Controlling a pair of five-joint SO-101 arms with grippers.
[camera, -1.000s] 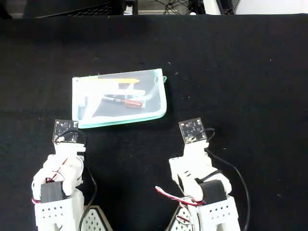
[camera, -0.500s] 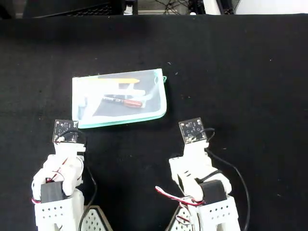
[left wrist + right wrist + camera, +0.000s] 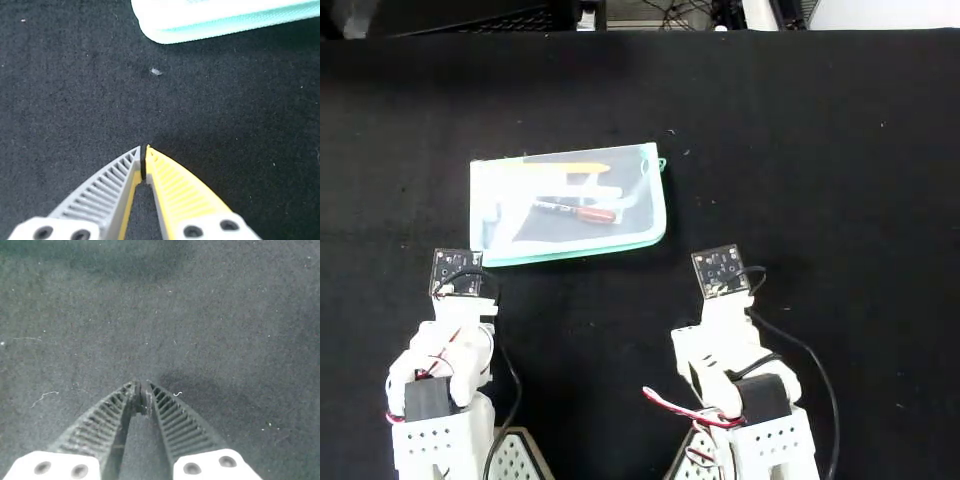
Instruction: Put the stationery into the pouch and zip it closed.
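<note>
Nothing has moved: the pouch (image 3: 568,205) holds its pens (image 3: 575,209), the left gripper (image 3: 144,152) and right gripper (image 3: 141,390) sit pinched closed, empty and parked, so the task looks finished.

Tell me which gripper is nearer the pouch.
Left. The left gripper sits just short of the pouch, by its near edge; the right gripper sits farther off, beyond one corner.

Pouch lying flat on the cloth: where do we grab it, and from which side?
Probably the teal-bound near long edge of the pouch, approached low from the arms' side by the left gripper, which sits closest. It lies flat, so only a thin edge offers a pinch.
</note>
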